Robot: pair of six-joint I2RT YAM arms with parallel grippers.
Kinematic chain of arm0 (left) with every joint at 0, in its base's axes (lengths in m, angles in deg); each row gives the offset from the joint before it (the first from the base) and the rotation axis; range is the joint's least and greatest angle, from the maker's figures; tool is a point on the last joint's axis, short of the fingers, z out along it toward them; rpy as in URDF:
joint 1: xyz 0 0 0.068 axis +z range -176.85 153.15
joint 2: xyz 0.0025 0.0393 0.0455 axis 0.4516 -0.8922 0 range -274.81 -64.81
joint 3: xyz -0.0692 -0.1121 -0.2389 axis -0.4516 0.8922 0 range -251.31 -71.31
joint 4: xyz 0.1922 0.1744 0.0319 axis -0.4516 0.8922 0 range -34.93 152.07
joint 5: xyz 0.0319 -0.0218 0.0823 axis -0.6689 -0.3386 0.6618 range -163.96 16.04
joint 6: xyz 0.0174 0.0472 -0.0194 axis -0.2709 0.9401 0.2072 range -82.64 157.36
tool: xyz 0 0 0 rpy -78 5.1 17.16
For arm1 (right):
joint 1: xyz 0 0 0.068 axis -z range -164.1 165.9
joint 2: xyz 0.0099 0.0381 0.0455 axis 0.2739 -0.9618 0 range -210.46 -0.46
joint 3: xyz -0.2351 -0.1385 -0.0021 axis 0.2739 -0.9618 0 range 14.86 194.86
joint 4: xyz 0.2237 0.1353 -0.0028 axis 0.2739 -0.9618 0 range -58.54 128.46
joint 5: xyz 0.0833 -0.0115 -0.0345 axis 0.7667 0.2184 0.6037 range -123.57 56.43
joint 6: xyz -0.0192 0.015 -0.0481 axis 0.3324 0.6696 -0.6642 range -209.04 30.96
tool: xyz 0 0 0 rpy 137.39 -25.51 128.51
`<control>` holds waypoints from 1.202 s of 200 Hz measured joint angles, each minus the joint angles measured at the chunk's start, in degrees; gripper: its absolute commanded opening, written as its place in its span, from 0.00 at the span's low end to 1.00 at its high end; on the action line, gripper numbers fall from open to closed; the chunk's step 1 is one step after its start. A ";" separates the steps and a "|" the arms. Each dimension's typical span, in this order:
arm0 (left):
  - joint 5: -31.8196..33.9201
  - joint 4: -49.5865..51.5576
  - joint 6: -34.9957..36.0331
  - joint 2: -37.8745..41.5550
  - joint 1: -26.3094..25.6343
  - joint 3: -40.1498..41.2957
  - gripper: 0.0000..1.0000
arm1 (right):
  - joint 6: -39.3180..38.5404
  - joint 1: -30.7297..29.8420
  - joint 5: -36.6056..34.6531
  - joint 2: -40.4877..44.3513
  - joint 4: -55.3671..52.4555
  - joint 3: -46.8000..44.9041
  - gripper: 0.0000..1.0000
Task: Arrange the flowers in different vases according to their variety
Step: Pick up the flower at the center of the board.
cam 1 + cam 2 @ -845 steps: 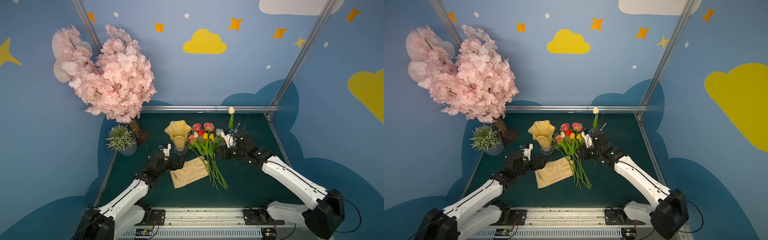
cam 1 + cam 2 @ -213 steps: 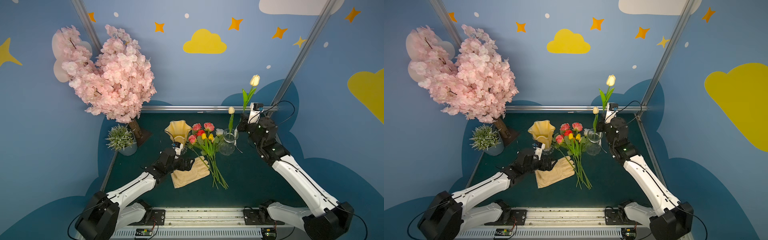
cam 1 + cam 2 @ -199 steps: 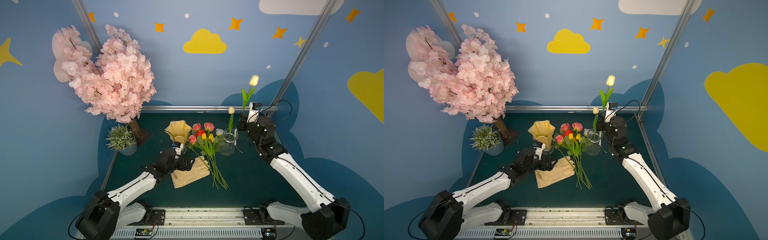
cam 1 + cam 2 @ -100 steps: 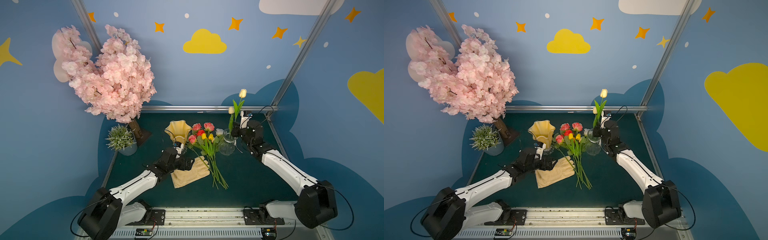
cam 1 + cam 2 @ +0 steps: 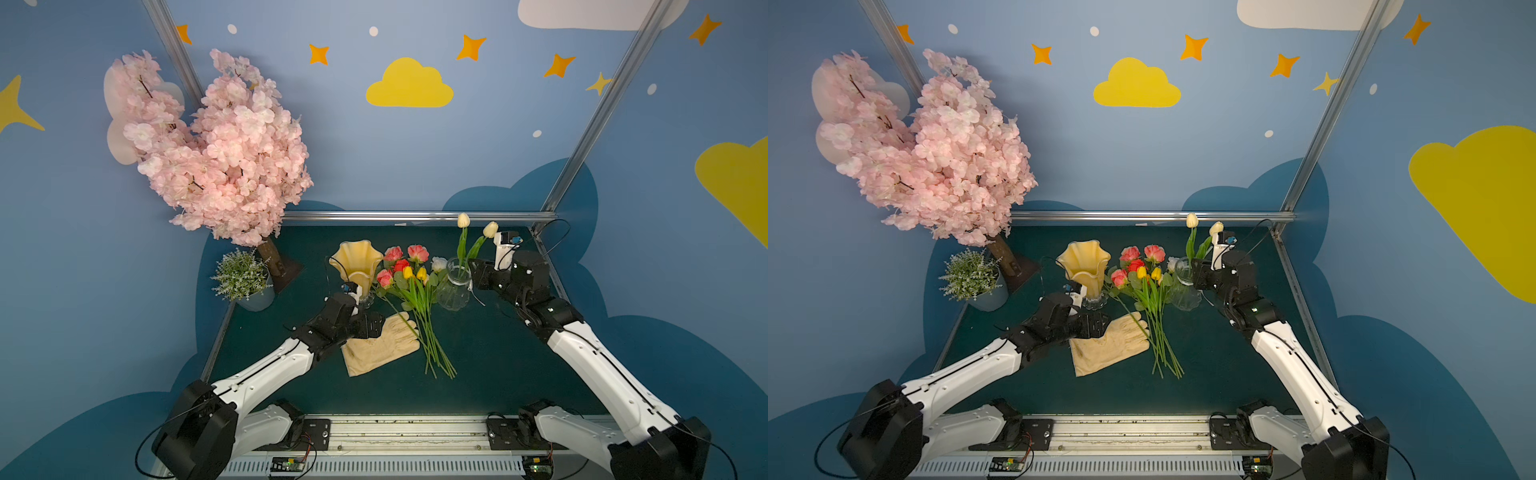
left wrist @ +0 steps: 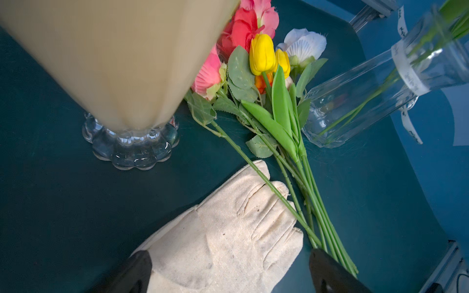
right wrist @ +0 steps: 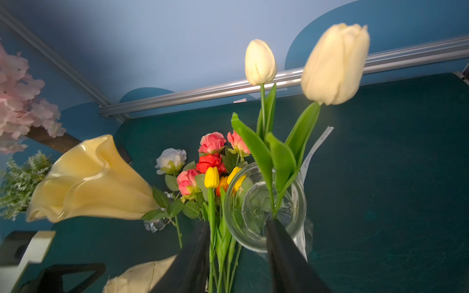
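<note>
Cream tulips (image 7: 260,63) are stood in the clear glass vase (image 5: 454,291), its rim straddled by the parted, empty right pincer (image 7: 237,223). Loose flowers (image 5: 415,291) are laid on the counter (image 5: 498,374) between the arms, stems pointed at the near edge, beside the wide-open left pincer (image 6: 228,253), judged nearer.

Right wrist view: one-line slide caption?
Two cream tulips in the clear glass vase, right gripper open at its rim; roses and yellow tulips lie on the table.
</note>
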 measured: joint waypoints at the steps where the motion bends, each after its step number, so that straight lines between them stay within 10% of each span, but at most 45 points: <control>1: 0.13 0.33 -0.26 0.04 -0.15 -0.28 1.00 | 0.07 -0.02 0.09 0.20 -0.04 -0.07 0.50; 91: 9.46 10.25 -20.22 -3.67 -10.84 -12.28 0.81 | -0.20 -0.02 0.85 16.11 -2.93 -16.06 0.68; 134: 15.41 12.96 -28.74 -16.09 -14.27 -19.10 0.58 | 0.07 -0.02 -2.43 19.26 0.37 -21.64 0.60; 240: 22.64 15.67 -38.99 -37.86 -12.63 -31.69 0.37 | 0.35 0.00 -5.31 19.30 3.96 -23.96 0.47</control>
